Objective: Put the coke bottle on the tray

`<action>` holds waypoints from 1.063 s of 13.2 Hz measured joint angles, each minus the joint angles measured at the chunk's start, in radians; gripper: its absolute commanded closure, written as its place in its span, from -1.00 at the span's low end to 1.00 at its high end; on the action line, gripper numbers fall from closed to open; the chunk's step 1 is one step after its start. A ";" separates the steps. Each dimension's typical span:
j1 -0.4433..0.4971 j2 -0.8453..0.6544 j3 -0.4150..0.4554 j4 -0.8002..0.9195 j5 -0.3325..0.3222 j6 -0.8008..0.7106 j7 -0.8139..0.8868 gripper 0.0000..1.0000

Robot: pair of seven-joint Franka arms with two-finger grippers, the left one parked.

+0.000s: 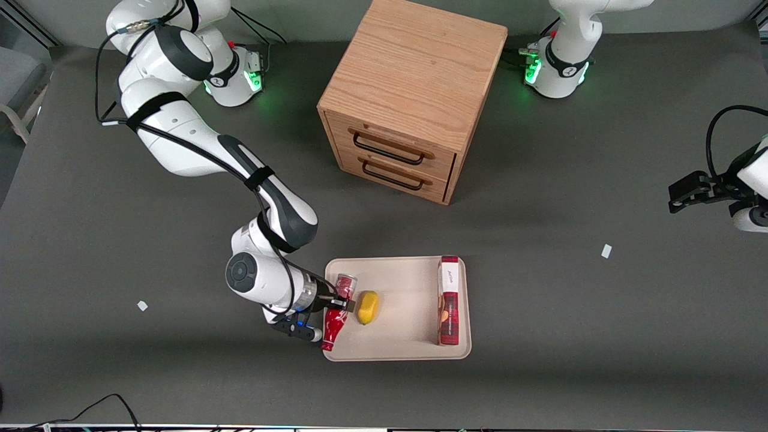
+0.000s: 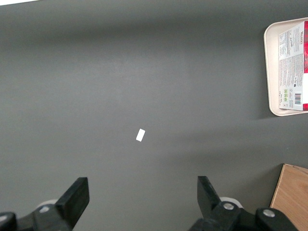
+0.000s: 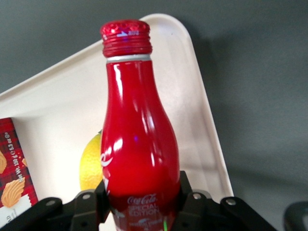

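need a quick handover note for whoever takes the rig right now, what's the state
Hand: shut on the coke bottle, gripping its lower body, at the tray's edge toward the working arm's end.
Tray: already holds a lemon and a red-and-white box.
Done: bottle grasped and brought over the tray's rim.
Left: set the bottle down on bare tray beside the lemon, open the hand, withdraw.

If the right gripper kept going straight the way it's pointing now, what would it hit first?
Probably the tray. The gripper, shut on the coke bottle, points mostly down at the tray near its edge; the tray floor lies next in line.
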 measured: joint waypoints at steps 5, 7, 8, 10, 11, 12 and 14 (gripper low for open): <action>0.000 0.002 0.000 0.012 -0.001 0.000 0.001 -1.00; 0.000 -0.005 0.000 0.018 -0.016 -0.005 0.001 -1.00; -0.001 -0.019 0.000 0.017 -0.027 -0.025 0.001 -1.00; -0.004 -0.088 -0.001 0.012 -0.044 -0.118 0.001 -1.00; -0.012 -0.147 -0.003 0.007 -0.058 -0.198 0.001 -1.00; -0.023 -0.223 -0.007 0.004 -0.073 -0.300 0.001 -1.00; -0.057 -0.392 -0.012 0.000 -0.083 -0.527 -0.002 -1.00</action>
